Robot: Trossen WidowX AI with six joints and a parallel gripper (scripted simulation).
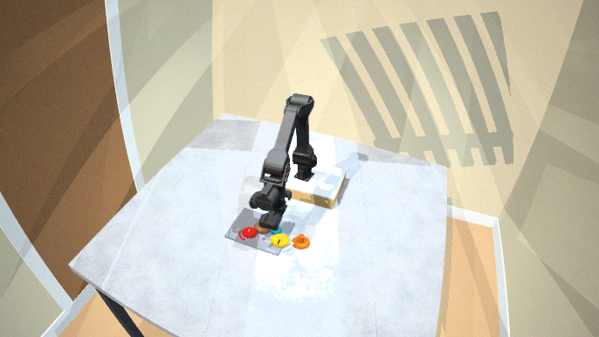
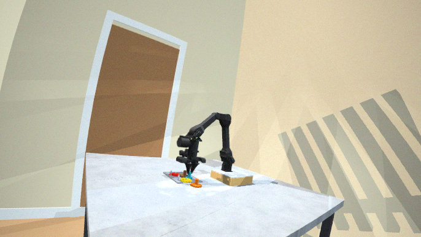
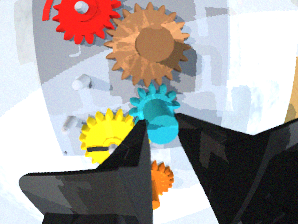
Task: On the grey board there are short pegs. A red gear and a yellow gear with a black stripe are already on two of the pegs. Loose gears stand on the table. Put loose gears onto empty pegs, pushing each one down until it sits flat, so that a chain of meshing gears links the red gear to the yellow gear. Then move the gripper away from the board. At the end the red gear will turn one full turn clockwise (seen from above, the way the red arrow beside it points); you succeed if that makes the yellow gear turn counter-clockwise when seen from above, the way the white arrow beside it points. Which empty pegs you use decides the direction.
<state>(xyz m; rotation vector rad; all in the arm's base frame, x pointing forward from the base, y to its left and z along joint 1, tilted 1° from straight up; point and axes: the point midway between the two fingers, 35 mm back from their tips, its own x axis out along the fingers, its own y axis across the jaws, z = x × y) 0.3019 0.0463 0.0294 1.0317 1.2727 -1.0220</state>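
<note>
The red gear (image 1: 249, 232) (image 2: 175, 174) (image 3: 95, 22) and the yellow gear (image 1: 279, 240) (image 2: 186, 180) (image 3: 102, 132) with its black stripe sit on the grey board (image 1: 244, 216) (image 3: 52, 95). A brown gear (image 1: 262, 228) (image 3: 125, 55) is on the board beside the red one, their teeth close together. My gripper (image 2: 190, 172) (image 3: 160, 123) is shut on the knob of the cyan gear (image 1: 276, 231) (image 2: 189, 176) (image 3: 155, 96), between brown and yellow. Whether the cyan gear sits flat, and any peg under it, cannot be seen. An orange gear (image 1: 301, 242) (image 2: 196, 185) (image 3: 162, 180) stands off the board.
Two bare pegs show in the wrist view, one peg (image 3: 81, 82) below the red gear and another peg (image 3: 70, 122) left of the yellow gear. The arm's base stands on a wooden box (image 1: 314, 198) (image 2: 242, 180) behind the board.
</note>
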